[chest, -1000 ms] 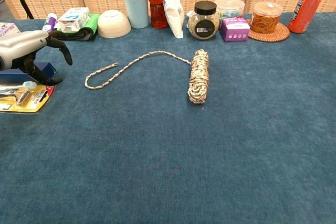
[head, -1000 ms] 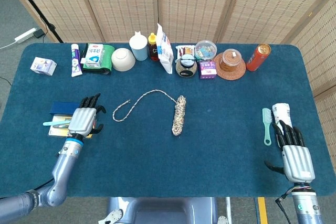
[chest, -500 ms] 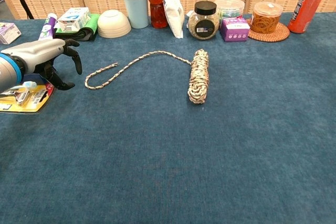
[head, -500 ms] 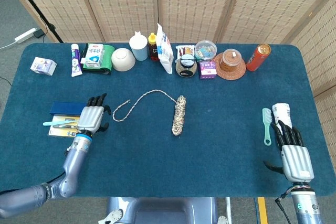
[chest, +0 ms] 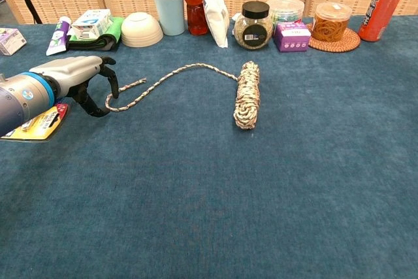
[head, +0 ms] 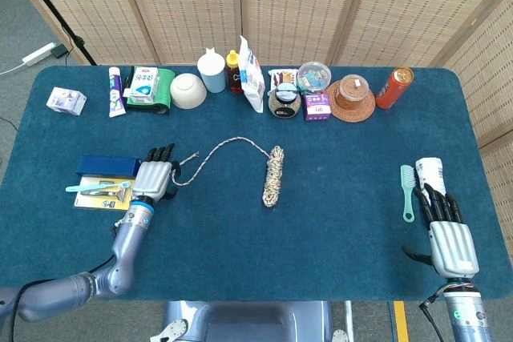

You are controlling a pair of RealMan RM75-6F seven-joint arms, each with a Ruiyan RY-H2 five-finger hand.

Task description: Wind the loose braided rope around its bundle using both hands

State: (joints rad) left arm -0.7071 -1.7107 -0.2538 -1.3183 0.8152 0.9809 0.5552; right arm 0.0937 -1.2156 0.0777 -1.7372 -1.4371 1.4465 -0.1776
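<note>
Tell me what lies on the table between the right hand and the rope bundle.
Only the green comb lies between the right hand and the rope bundle; the head view shows it. The green comb sits beside the hand, on that line.

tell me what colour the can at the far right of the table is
The can is red-orange with a brown-gold top, clearest in the chest view.
</note>
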